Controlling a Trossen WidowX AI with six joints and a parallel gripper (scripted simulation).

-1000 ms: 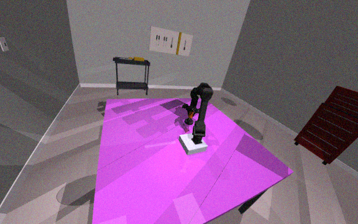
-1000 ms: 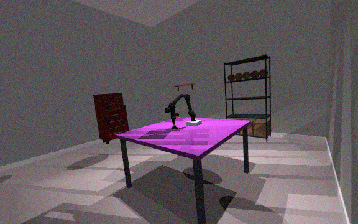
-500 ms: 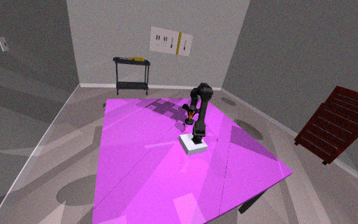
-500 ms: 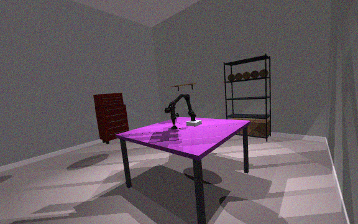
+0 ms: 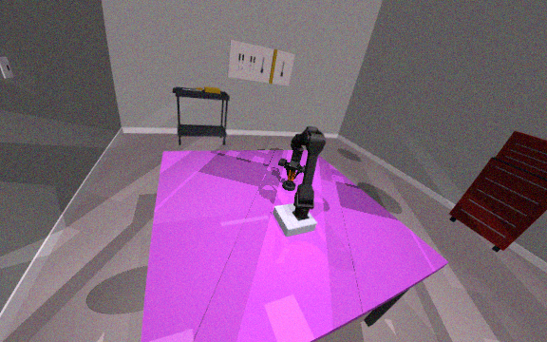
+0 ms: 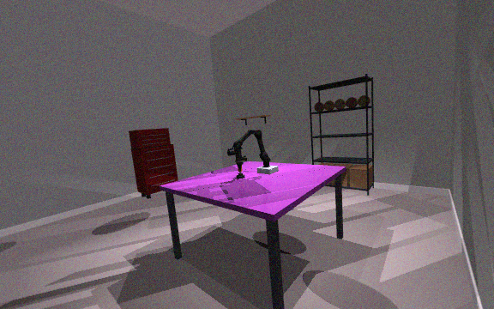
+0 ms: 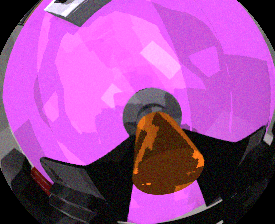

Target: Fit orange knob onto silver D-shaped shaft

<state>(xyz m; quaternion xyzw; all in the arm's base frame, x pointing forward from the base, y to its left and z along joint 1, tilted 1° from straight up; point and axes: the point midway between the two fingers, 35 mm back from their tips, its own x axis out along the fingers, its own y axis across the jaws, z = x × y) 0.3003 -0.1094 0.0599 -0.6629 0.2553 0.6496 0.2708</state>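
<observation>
The orange knob (image 5: 292, 176) (image 7: 168, 167) is a tapered cone, held with its narrow end toward the pedestal. My gripper (image 5: 292, 173) (image 6: 239, 165) (image 7: 165, 155) is shut on the knob and points down. The dark grey round pedestal (image 5: 289, 186) (image 6: 240, 176) (image 7: 133, 112) stands on the table directly below the knob. In the wrist view the knob's narrow end overlaps the pedestal's middle. The silver shaft and the knob's hole are hidden, and whether the knob touches the pedestal cannot be told.
The magenta table (image 5: 198, 247) (image 6: 290, 184) bears the pedestal and the arm's white base block (image 5: 297, 229) (image 6: 268, 170) (image 7: 80, 12). The base block is near the pedestal. A red cabinet (image 5: 516, 190) (image 6: 153, 159) and a dark shelf (image 6: 342, 136) stand away from the table.
</observation>
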